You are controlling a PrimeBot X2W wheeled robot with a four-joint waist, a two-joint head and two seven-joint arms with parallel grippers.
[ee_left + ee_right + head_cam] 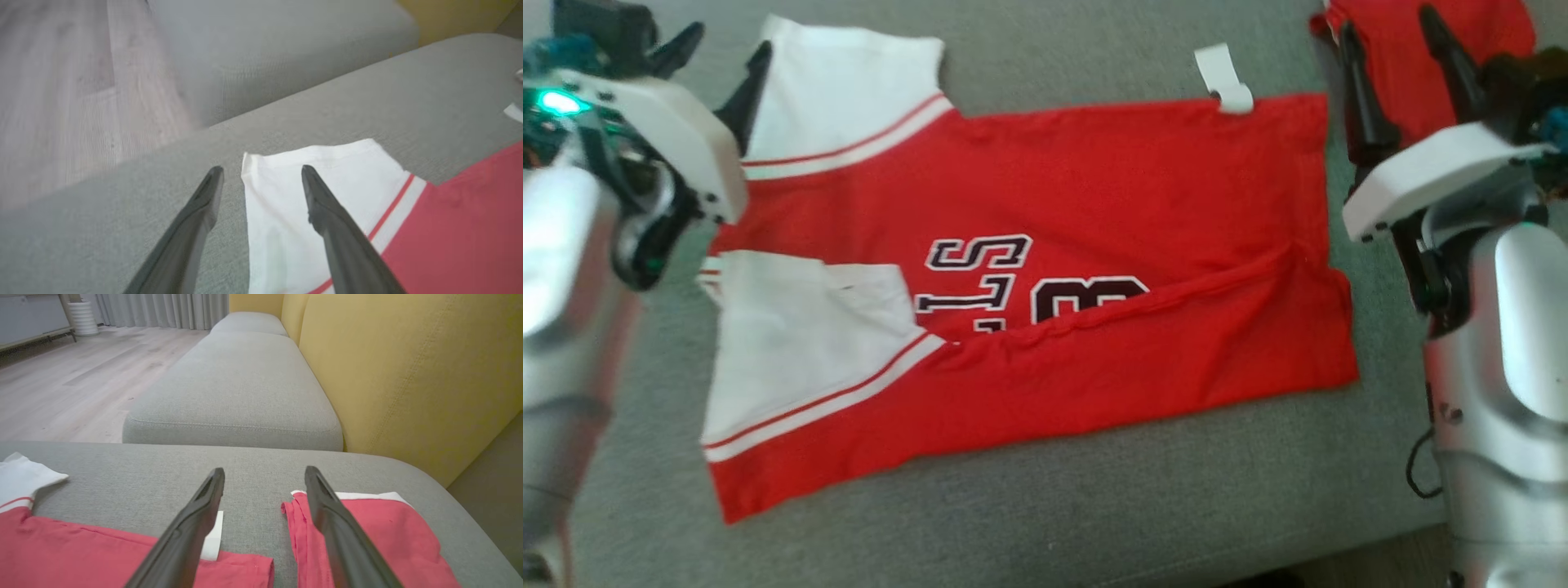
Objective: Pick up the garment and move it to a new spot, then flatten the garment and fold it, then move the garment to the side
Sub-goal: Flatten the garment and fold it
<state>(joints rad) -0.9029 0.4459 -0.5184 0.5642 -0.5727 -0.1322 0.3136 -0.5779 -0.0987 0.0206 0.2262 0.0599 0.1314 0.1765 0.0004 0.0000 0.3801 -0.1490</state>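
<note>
Left claw [261, 168] over garment [449, 237] sleeve edge

**Room and furniture**

Grey fabric seat [122, 465] in the foreground. A second grey cushion [237, 384] sits beyond it, with a narrow seam between them. Yellow backrest [408, 375] alongside both. Pale wood-plank floor [61, 384]. Grey curtains [163, 310] at the far end. Soft, even light.
</note>
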